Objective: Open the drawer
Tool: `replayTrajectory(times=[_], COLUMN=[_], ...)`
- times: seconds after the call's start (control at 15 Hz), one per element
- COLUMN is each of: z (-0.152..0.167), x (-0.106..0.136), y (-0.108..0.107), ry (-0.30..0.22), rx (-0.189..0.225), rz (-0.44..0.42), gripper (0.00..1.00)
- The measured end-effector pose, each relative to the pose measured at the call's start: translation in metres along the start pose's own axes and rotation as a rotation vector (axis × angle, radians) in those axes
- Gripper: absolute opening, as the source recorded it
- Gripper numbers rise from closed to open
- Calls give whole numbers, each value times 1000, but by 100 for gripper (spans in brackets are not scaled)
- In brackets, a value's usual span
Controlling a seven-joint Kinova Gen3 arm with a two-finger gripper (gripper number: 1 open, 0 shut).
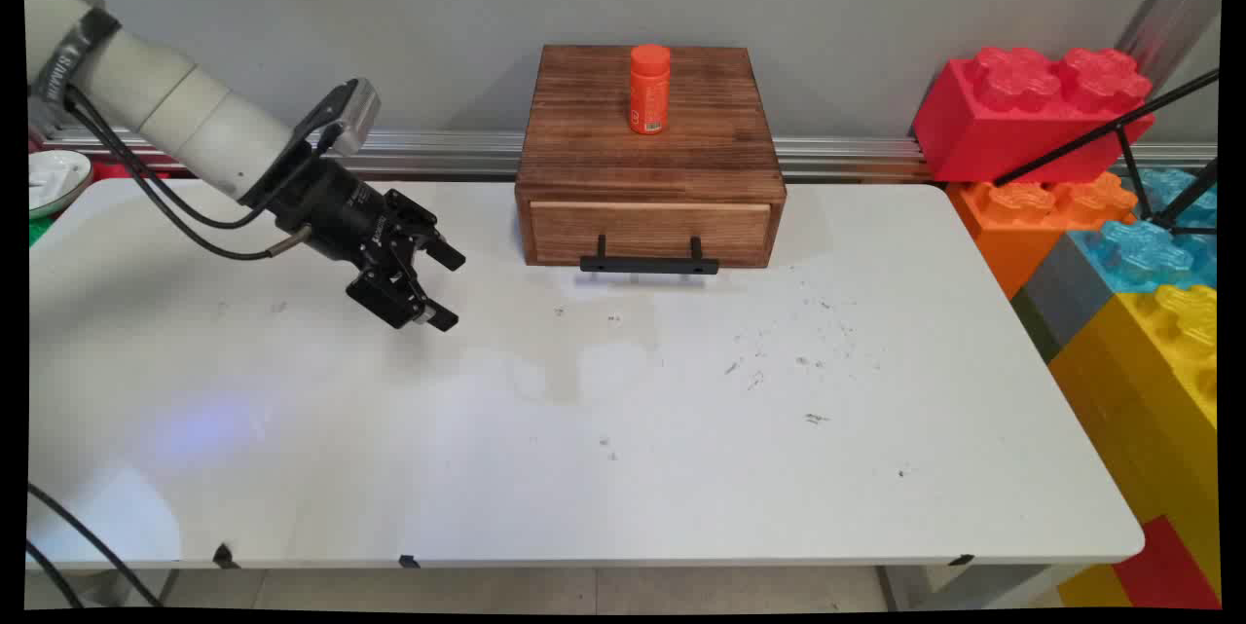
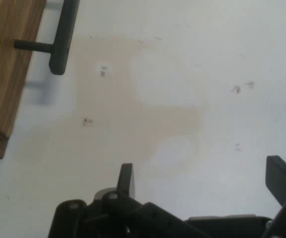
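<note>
— Main view first: where was the claw [image 1: 440, 285]?

— It hung just over the white bench [image 1: 681, 468], on the left half, tilted down and toward the right. Its two fingers [image 1: 446, 257] stood wide apart with nothing between them.

— And what was closest to it?

— A wooden drawer box [image 1: 650, 157], which sat at the back of the bench, near the wall. The claw was left of it and a little nearer to me, not touching. The drawer was pushed in, and its black handle [image 1: 649, 264] stuck out along the front.

— Anything on the box?

— An orange bottle [image 1: 649, 89] stood upright on the top, toward the back edge.

— What did the hand view give?

— Bare bench with a faint tan stain [image 2: 133, 114] and a few dark scuffs. The corner of the box and one end of the handle sat at the upper left, and both fingers rose from the bottom edge, well apart.

— The rest of the room?

— Big toy bricks [image 1: 1071, 147] in red, orange, blue and yellow were stacked off the right end of the bench
</note>
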Motion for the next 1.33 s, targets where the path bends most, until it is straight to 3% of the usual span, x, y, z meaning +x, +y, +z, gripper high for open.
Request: replayTrajectory(times=[0.4, 0.6, 0.87, 1.33], z=[4, 7, 17, 58], x=[9, 25, 64, 134], y=[-1, 1, 6, 6], ry=[-12, -13, -25, -107], rx=[12, 26, 54, 119], rz=[0, 9, 38, 129], gripper=[100, 100, 100, 100])
